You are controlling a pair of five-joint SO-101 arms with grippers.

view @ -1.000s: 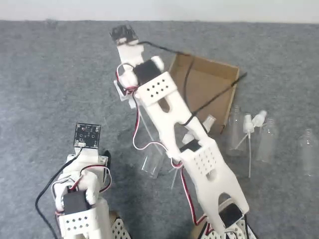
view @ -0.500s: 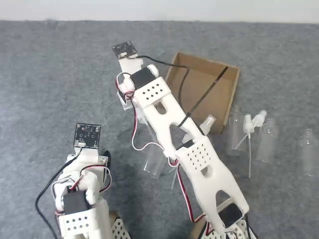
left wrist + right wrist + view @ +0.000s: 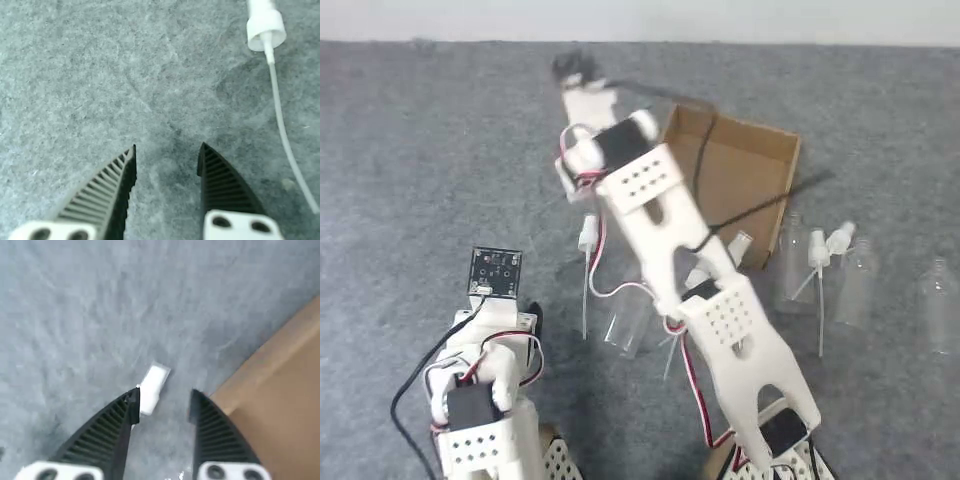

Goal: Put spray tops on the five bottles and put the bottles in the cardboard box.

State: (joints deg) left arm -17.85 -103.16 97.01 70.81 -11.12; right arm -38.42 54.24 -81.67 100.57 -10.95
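A white spray top (image 3: 587,236) with a long thin tube lies on the grey carpet left of the open cardboard box (image 3: 761,158). My right gripper (image 3: 162,392) hangs open just above that spray top (image 3: 154,383), with the box wall (image 3: 280,390) beside it. Nearer the front, my left gripper (image 3: 167,150) is open over bare carpet, the same spray top (image 3: 265,25) ahead of it. A clear bottle (image 3: 625,326) lies on its side between the arms. Three clear bottles (image 3: 856,282) lie right of the box.
Two spray tops (image 3: 818,246) with tubes lie among the bottles, and others (image 3: 740,243) lie by the box's near corner under the right arm. Black cables cross over the box. Open carpet stretches to the left.
The right arm has swung its wrist toward the far side. The spray top with its tube, earlier up at the right gripper, now lies loose on the carpet. The left arm kept still.
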